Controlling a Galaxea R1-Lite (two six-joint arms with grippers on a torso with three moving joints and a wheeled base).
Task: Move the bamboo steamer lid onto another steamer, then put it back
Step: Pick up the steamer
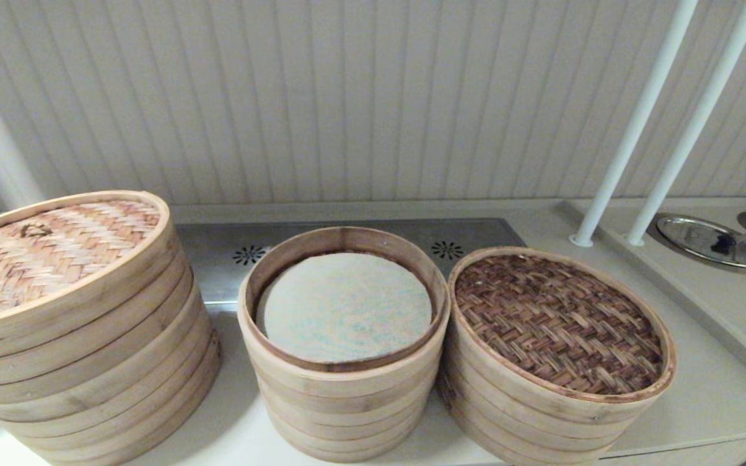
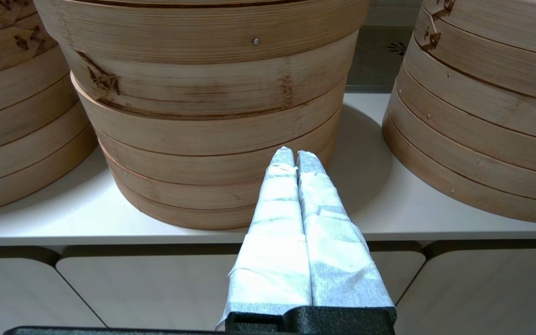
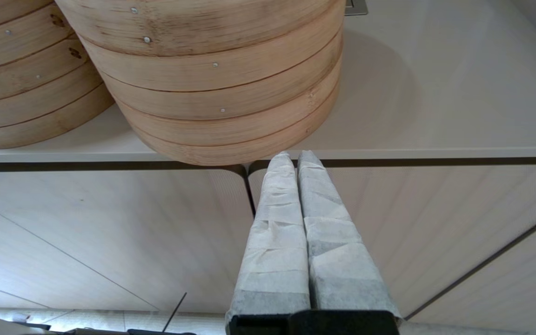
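Note:
The bamboo steamer lid [image 1: 557,323], dark brown herringbone weave with a pale rim band, sits on the right-hand stack [image 1: 528,421]. In the middle stands an open steamer [image 1: 347,388] with a brownish rim and a pale grey-green liner [image 1: 347,304]. Neither gripper shows in the head view. My left gripper [image 2: 295,153] is shut and empty, out in front of the counter edge, pointing at the lower tiers of the left-hand stack. My right gripper [image 3: 296,156] is shut and empty, low before the cabinet, just under the lidded stack's base [image 3: 221,79].
A much wider stack [image 1: 88,336] with a light tan looped lid [image 1: 43,252] stands at the left. Two white poles [image 1: 638,123] and metal dishes [image 1: 710,243] are at the back right. A steel vent panel [image 1: 217,249] lies behind the stacks.

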